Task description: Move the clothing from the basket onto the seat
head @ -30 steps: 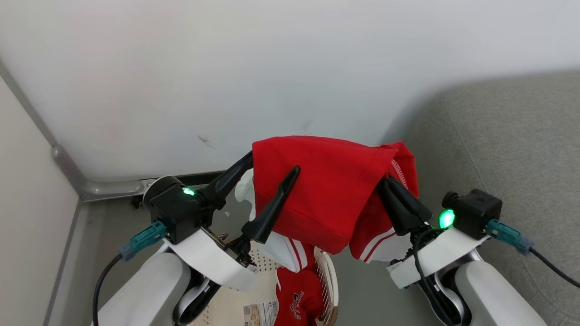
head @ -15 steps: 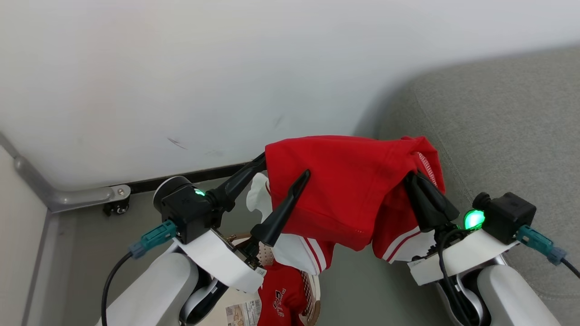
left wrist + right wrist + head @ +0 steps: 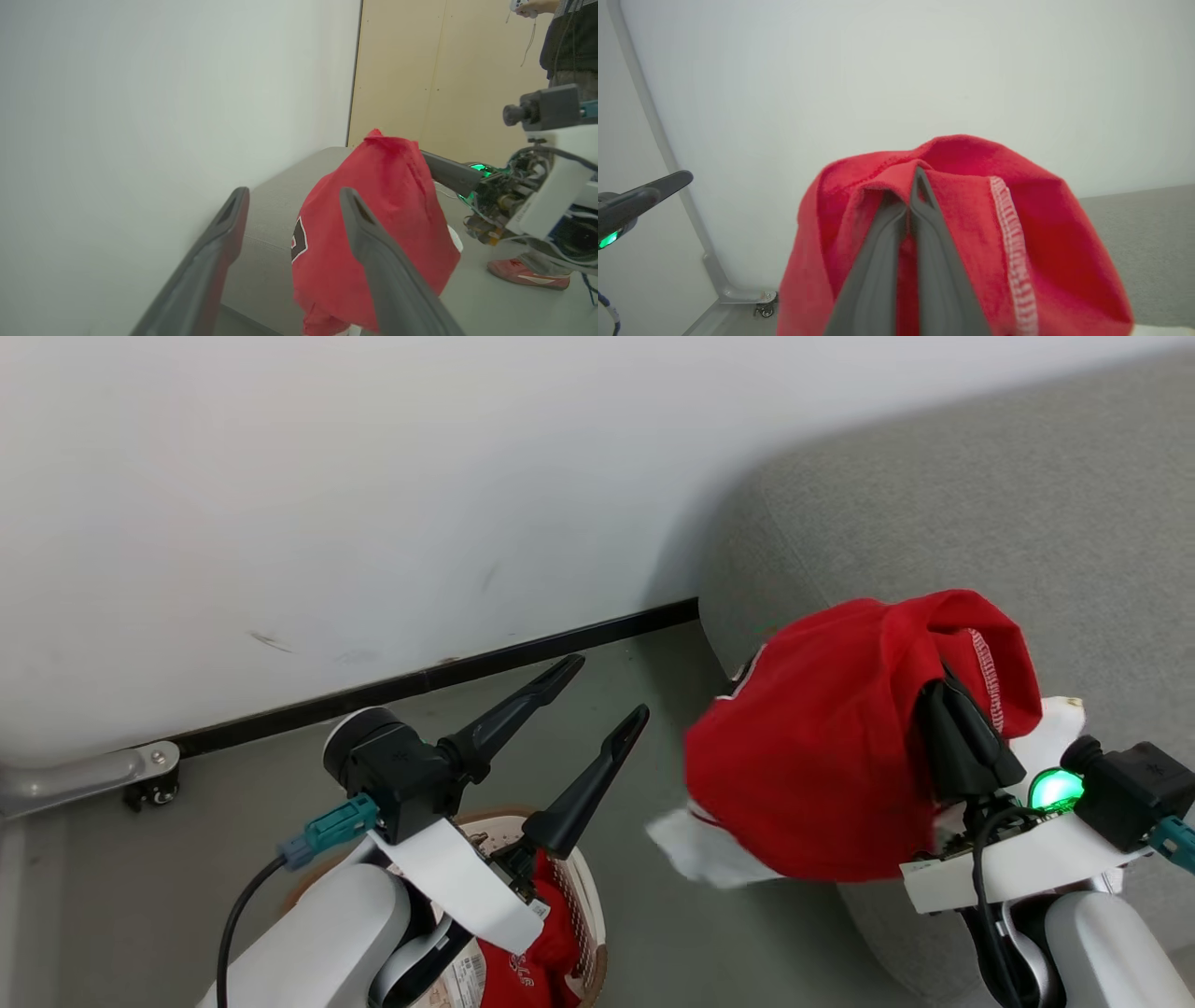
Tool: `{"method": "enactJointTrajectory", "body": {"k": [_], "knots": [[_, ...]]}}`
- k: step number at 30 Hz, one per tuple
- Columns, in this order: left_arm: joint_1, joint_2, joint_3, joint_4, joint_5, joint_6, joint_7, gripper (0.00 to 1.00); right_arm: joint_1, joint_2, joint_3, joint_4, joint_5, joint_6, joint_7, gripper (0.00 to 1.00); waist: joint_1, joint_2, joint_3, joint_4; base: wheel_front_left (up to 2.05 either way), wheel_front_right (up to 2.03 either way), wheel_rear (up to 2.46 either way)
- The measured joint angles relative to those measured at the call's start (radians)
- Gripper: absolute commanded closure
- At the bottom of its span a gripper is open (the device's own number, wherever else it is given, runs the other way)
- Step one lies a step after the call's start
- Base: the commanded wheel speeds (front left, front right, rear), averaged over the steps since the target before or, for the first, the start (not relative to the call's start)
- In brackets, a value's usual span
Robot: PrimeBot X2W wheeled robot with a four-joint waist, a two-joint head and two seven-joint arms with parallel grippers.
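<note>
jersey [image 3: 822, 775] hangs limp at 3 o'clock in the head view, by the sofa [image 3: 980, 504] edge, with the right gripper [image 3: 938, 695] pinched on a bunched fold. left gripper [image 3: 607, 689] is spread wide, empty. smaller piece [image 3: 523, 971] sits in the basket [image 3: 586, 887] at 6 o'clock. likely light and floppy; pinch a gathered fold.

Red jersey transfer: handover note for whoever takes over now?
Left gripper: open, empty, above the oval cream-white perforated basket.
Right gripper: shut on the red jersey with white sleeves, hanging at the edge of the light grey fabric sofa, not yet laid down.
Smaller red logo piece lies in the basket.
Done: jersey out of basket.
To do: set the jersey on the sofa, then move the smaller piece.
</note>
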Motion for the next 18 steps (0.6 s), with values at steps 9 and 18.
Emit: {"method": "enactJointTrajectory", "body": {"k": [9, 18], "knots": [[-0.012, 0.015, -0.01, -0.003, 0.0, 0.0, 0.007, 0.0, 0.023, 0.018, -0.014, -0.029, -0.008, 0.0, 0.0, 1.0, 0.0, 0.0, 0.022, -0.074, 0.0, 0.0, 0.0], [-0.012, 0.04, -0.01, -0.008, 0.0, 0.0, 0.008, 0.0, 0.025, 0.026, -0.004, -0.045, -0.008, 0.0, 0.0, 1.0, 0.0, 0.0, 0.04, -0.136, 0.0, 0.0, 0.0]]}}
